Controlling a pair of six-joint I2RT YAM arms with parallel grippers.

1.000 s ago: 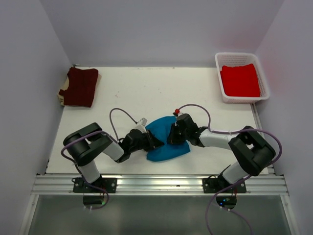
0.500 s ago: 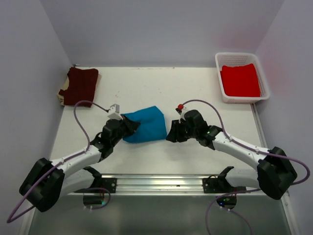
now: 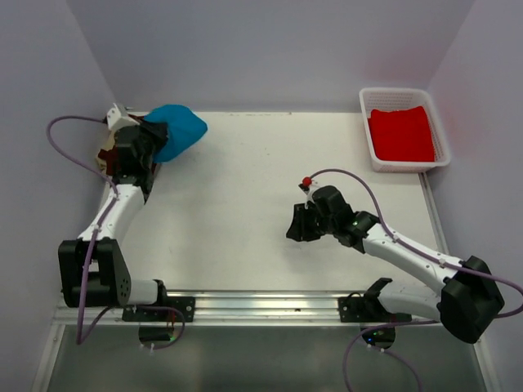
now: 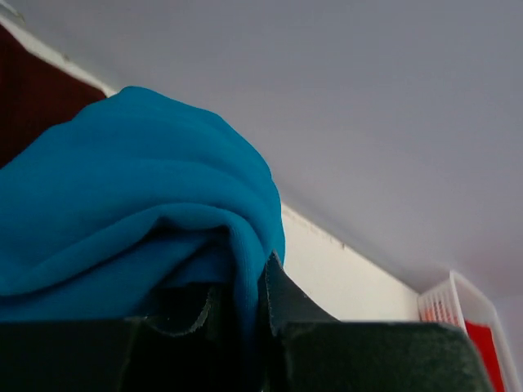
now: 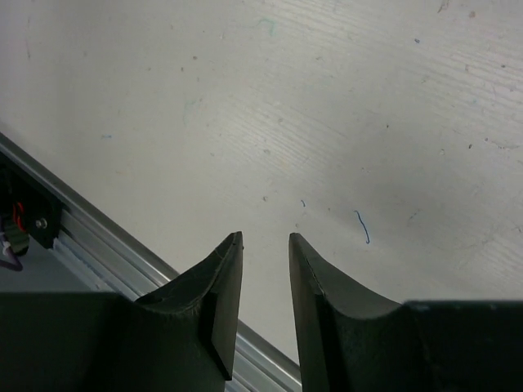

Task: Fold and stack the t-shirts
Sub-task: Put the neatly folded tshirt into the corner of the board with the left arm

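Found the jaws of the left gripper (image 4: 241,282) pinching a fold of the teal-blue t-shirt (image 4: 139,188), with the cloth bulging up and over the fingers. Found the jaws of the right gripper (image 5: 265,241) parted by a narrow gap, gripping nothing, with bare table (image 5: 343,122) beneath.

Took the white mesh basket (image 3: 404,92) as the mark for all places. Saw the teal-blue t-shirt bunched and lifted off the table at the far corner opposite the basket, with the whole width of the table between. Made out the dark maroon t-shirt (image 4: 29,98) just beside that bundle, on the side away from the basket and mostly hidden by the left arm in the top view. Could not tell whether the two shirts touched.

Saw the bright red t-shirt (image 3: 400,135) lying flat inside the basket, covering most of its floor. Placed the right gripper well apart from the basket, nearer the arm bases and toward the table's middle, pointed down at the surface, with the metal rail (image 5: 98,237) showing in its wrist view.
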